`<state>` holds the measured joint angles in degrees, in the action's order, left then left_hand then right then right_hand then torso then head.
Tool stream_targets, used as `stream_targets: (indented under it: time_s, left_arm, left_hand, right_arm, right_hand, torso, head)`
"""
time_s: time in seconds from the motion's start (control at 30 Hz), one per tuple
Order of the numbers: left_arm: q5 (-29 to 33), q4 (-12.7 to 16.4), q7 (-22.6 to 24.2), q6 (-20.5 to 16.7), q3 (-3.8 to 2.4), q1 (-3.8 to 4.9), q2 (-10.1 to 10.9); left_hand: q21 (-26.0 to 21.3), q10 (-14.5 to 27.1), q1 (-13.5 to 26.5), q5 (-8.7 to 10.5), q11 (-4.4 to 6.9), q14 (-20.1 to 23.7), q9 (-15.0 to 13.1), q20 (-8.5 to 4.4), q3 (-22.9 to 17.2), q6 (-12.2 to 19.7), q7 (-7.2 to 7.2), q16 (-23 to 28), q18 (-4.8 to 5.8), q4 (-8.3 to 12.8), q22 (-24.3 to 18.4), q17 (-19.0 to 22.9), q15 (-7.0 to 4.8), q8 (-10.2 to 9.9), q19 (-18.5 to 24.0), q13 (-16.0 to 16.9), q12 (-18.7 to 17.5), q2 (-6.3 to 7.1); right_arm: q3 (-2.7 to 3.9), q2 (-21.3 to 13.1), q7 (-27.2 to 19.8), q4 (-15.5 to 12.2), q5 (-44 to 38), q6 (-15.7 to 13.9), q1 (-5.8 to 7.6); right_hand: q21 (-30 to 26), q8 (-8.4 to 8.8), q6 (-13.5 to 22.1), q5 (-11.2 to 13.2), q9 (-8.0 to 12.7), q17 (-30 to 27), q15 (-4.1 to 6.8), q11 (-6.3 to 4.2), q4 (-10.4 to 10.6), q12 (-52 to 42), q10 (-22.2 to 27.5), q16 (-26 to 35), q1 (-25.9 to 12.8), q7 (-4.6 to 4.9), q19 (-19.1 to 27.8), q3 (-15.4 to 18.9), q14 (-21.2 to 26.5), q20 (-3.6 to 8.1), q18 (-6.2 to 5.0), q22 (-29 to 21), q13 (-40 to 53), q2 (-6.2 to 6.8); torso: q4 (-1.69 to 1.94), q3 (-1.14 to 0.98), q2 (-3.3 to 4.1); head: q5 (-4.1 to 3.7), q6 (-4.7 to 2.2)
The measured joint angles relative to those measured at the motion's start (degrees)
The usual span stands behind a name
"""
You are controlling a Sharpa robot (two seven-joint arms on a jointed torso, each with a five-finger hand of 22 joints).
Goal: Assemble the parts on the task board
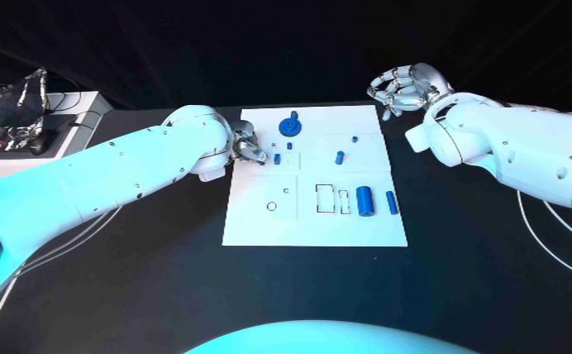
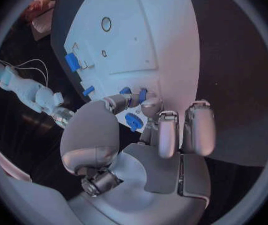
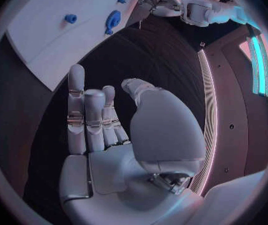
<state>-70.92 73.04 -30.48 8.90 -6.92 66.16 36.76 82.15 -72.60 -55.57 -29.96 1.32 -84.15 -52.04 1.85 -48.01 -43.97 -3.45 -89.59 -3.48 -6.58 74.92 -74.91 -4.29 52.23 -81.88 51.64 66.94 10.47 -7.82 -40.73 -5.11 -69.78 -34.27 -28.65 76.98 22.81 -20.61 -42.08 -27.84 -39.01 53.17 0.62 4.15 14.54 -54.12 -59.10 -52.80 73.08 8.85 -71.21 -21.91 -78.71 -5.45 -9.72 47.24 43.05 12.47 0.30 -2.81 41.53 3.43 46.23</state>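
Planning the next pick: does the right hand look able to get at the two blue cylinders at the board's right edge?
Probably yes. The right hand hovers open off the task board's far right corner, holding nothing, and nothing stands between it and the blue cylinders.

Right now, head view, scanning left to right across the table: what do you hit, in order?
Left hand at the task board's left edge → blue disc-shaped part → small blue part → large blue cylinder → slim blue cylinder → right hand, off the board's far right corner.
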Motion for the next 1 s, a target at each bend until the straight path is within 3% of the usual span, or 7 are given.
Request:
stream_targets:
  time_s: [0.6, 1.0]
  left_arm:
    - [-0.48, -0.01, -0.08, 0.31, 0.09, 0.06, -0.19]
    - [-0.26, -0.14, -0.17, 0.55, 0.46, 0.32, -0.34]
  left_hand:
    - [0.00, -0.44, 0.00, 0.32, 0.03, 0.00, 0.03, -0.22, 0.54, -0.09, 0.07, 0.00, 0.00, 0.55, 0.00, 0.00, 0.00, -0.19, -0.22, 0.19, 0.00, 0.00]
    - [0.00, -1.16, 0.57, 0.36, 0.74, 0.22, 0.26, -0.22, 1.49, -0.73, 0.68, -0.16, 0.00, 1.50, 0.00, 0.00, -0.21, -1.00, -0.22, 0.56, 0.00, 0.56]
  right_arm:
    - [0.00, 0.08, -0.01, 0.08, 0.00, 0.03, -0.01]
    - [0.00, 0.06, -0.01, 0.05, 0.00, 0.04, -0.01]
  right_hand:
    - [0.00, 0.00, 0.00, 0.00, -0.02, -0.01, 0.00, 0.05, 0.00, 0.00, -0.05, 0.00, -0.01, 0.00, 0.00, 0.00, 0.00, 0.00, 0.00, -0.06, -0.14, 0.01]
    - [0.00, 0.00, 0.00, 0.00, -0.04, -0.02, 0.00, 0.05, 0.00, 0.00, -0.05, 0.00, -0.23, 0.00, 0.00, 0.00, 0.00, 0.00, 0.00, -0.06, -0.21, 0.23]
  torso:
    - [-0.01, -0.01, -0.03]
    - [-0.01, -0.02, -0.02]
  head:
    - [-0.06, 0.25]
    - [-0.05, 0.48]
